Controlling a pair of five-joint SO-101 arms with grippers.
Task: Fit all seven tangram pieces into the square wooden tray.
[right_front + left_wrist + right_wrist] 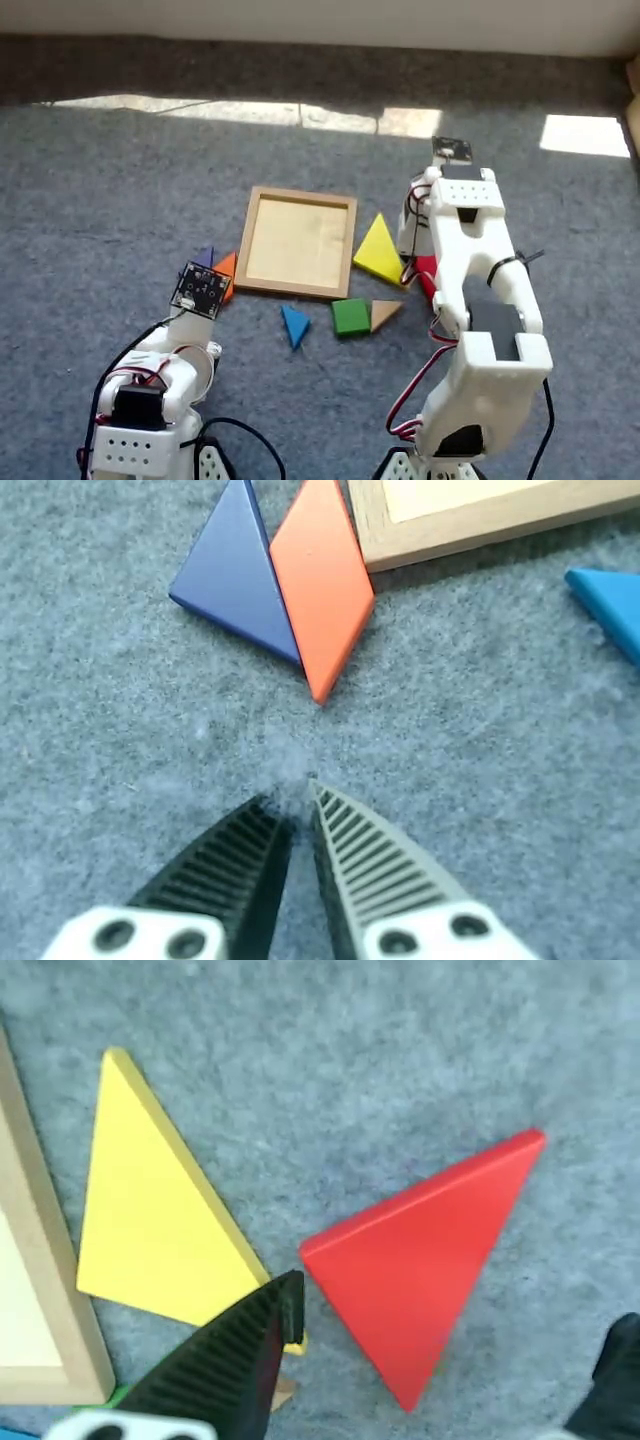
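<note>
High view, clock directions taken from the square wooden tray (293,290), which lies flat near the centre of the grey carpeted surface (120,200). All seven pieces lie on the surface outside the tray.

The yellow triangle (378,252) sits at 3 o'clock, just beside the tray's edge. The red triangle (427,277) is at 4 o'clock, beyond the yellow one and partly hidden by the right arm. The green square (350,316) is at 5 o'clock, with the tan triangle (384,313) touching its 3 o'clock side. The light blue triangle (294,325) is at 6 o'clock, apart from the rest. The orange parallelogram (226,272) is at 8 o'clock, at the tray's corner, with the dark blue triangle (205,257) lying edge to edge against its far side.

The left hand (290,798) hangs over bare surface near the orange parallelogram's tip, its fingers pressed nearly together and holding nothing. The right hand (450,1310) is spread wide above the red triangle, one finger (250,1345) at the yellow triangle's corner.
</note>
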